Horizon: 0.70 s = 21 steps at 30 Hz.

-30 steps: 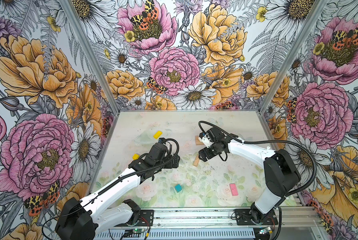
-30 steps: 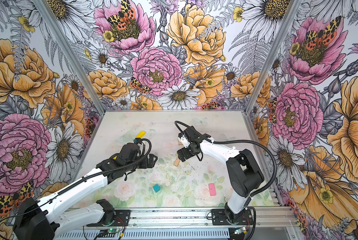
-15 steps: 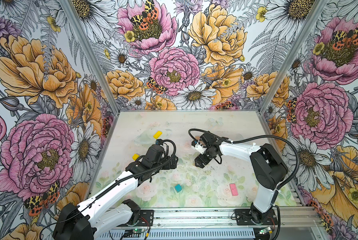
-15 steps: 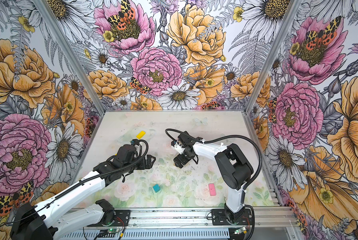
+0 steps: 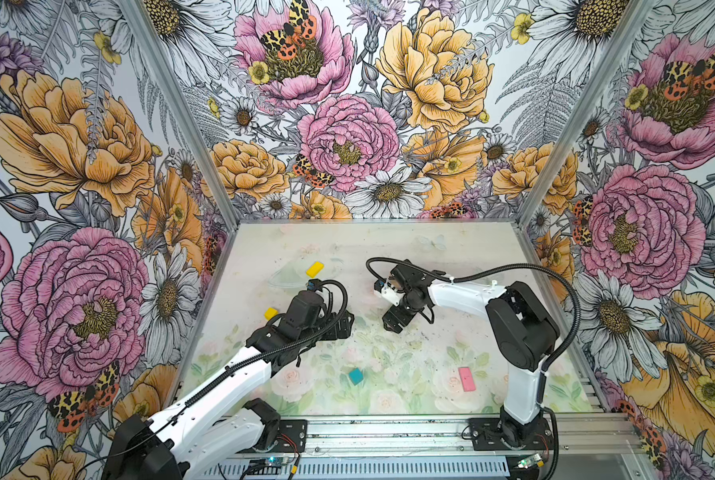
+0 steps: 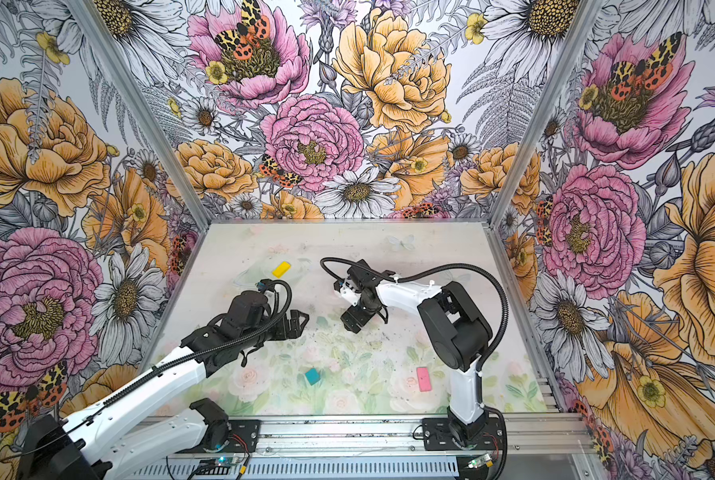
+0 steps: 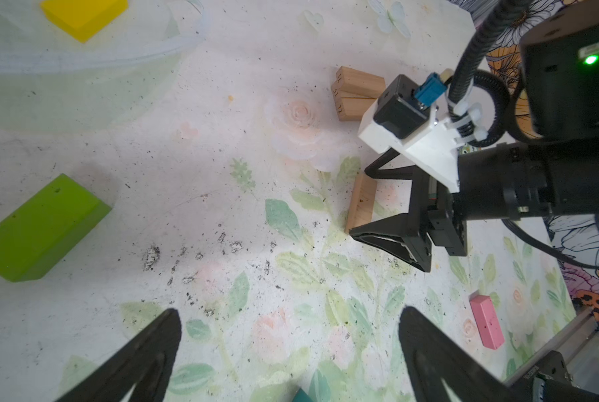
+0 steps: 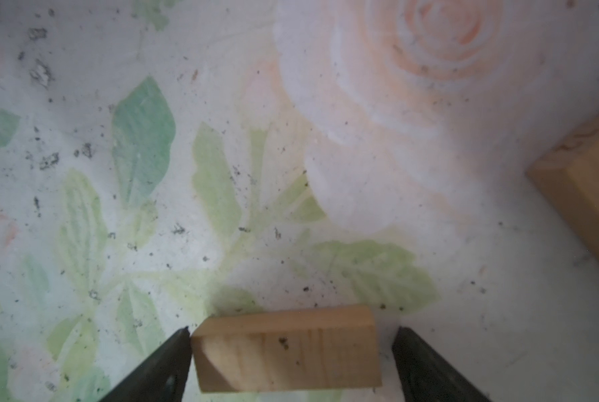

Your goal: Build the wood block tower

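Observation:
My right gripper [image 8: 293, 334] stands open astride a tan plank [image 8: 287, 351] lying flat on the mat; one fingertip [image 8: 185, 336] touches its end, and a gap shows at the other end. In the left wrist view that plank [image 7: 360, 205] lies beside a low pile of tan planks [image 7: 355, 92]. My left gripper [image 7: 290, 313] is open and empty over bare mat, with the lime green block [image 7: 40, 226] off to one side. In both top views the yellow bar [image 5: 315, 269], teal cube [image 5: 356, 375] and pink slab [image 5: 466, 378] lie apart. The yellow cube [image 5: 271, 313] sits by the left arm. The wood block tower is in sight in the left wrist view.
A clear plastic dish [image 7: 82, 62] lies under the yellow bar at the back left. Flowered walls [image 5: 206, 232] enclose the mat on three sides, and a metal rail [image 5: 389, 432] runs along the front. The two grippers [image 5: 343, 324] [image 5: 395, 322] are close together mid-table.
The right gripper has swung left and towards the front and come down over the tan plank, which it now hides in the top views. The left arm has barely shifted.

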Each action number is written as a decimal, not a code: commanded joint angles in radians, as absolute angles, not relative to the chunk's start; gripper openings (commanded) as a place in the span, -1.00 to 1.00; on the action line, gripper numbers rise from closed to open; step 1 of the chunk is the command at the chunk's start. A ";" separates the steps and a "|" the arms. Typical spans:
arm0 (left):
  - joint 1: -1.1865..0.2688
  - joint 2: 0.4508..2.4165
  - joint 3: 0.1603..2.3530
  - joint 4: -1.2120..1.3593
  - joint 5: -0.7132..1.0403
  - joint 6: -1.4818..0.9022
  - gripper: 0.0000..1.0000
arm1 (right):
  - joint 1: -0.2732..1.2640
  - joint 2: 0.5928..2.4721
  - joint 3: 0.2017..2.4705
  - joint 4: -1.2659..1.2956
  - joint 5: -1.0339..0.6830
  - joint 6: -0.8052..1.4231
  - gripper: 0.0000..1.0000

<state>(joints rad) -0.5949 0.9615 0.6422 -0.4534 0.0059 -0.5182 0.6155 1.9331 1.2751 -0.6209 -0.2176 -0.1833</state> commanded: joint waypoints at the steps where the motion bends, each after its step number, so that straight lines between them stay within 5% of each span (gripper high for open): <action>1: -0.586 0.940 0.624 -0.424 0.031 -0.527 0.98 | 0.626 1.956 1.311 -0.671 -0.196 -0.239 0.85; 21: -0.586 0.896 0.612 -0.422 0.037 -0.544 0.98 | 0.650 1.970 1.334 -0.715 -0.165 -0.221 0.81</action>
